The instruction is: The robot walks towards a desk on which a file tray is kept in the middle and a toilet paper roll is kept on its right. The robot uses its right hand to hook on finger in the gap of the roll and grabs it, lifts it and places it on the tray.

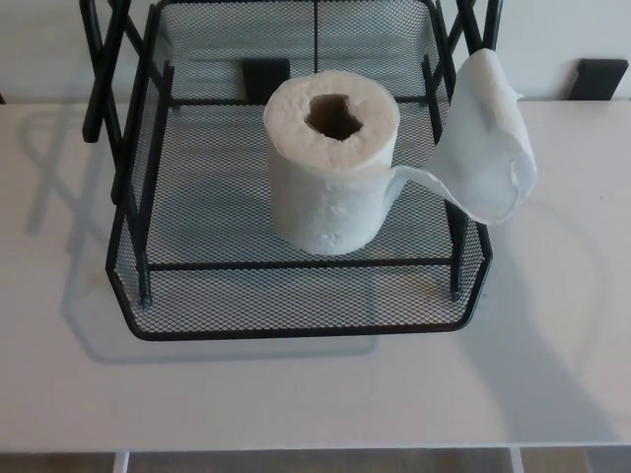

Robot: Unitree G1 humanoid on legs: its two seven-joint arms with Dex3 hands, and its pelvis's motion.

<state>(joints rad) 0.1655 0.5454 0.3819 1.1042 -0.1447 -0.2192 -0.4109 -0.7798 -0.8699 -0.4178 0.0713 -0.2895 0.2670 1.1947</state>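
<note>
— Head view: white soft toilet paper roll [331, 172] upright, centre of black wire-mesh file tray [296, 325] on pale desk [296, 394]; loose tail [488, 138] draped over rim at 2 o'clock.

— Light, squashy; best hooked through core hole. Neither hand visible, finger state unknowable.

White toilet paper roll [330, 187], black mesh file tray [296, 301], off-white desk [296, 384]

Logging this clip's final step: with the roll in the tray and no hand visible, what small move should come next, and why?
Probably none beyond keeping the arm clear. The toilet paper roll stands upright on the file tray mesh, so placement looks done. Its loose sheet drapes over the tray's right wall; optionally tuck it inside.
</note>
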